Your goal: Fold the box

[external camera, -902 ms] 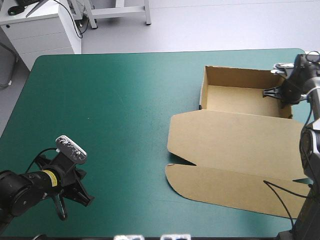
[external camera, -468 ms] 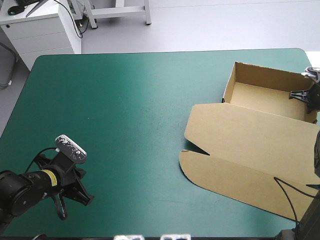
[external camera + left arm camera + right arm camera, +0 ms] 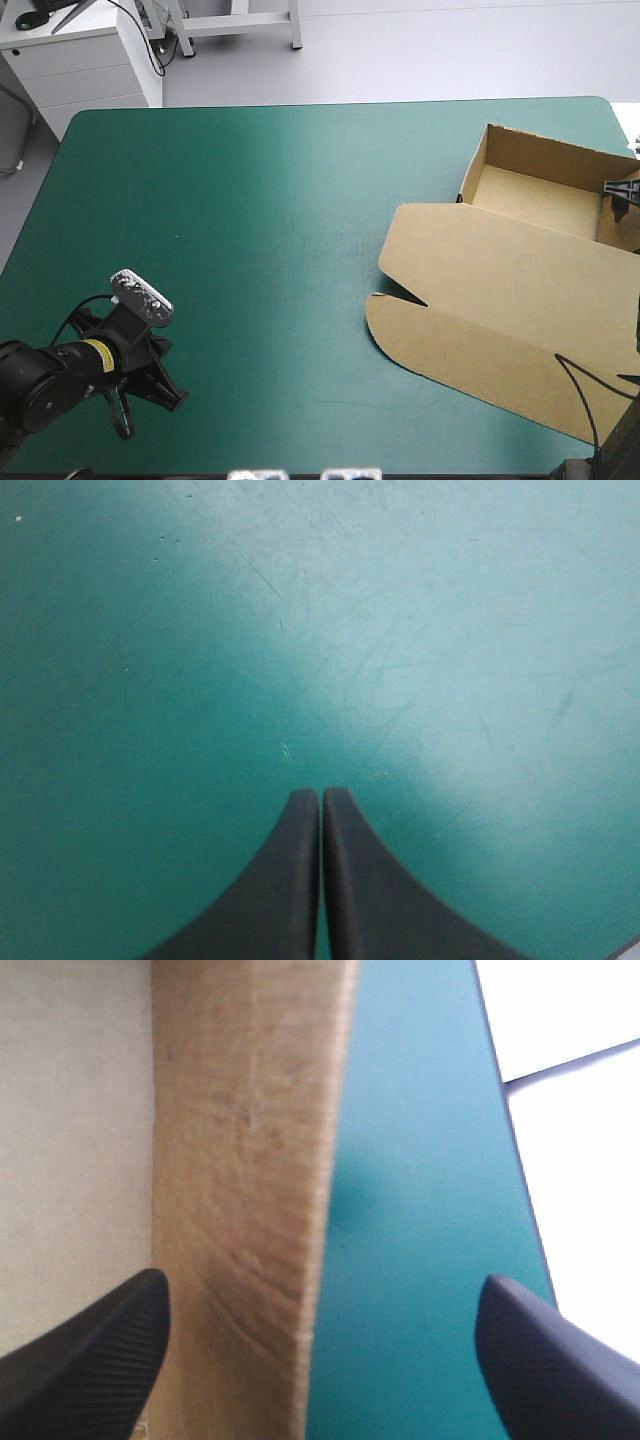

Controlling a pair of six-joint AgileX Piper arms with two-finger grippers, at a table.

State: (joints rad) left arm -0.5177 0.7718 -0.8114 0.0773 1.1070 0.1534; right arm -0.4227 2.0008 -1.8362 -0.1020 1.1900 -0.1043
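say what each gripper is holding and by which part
Nothing is held. The left gripper is shut, empty; the right gripper is open astride a raised wall of the brown cardboard box.

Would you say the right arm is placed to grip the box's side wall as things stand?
Probably yes: the right gripper is open, its fingers standing either side of the upright wall of the box, one inside, one over the teal-green cover, with only the board between them.

I see the teal-green table [image 3: 250, 200] with the box [image 3: 510, 290] on its right side, tray open, lid lying flat.
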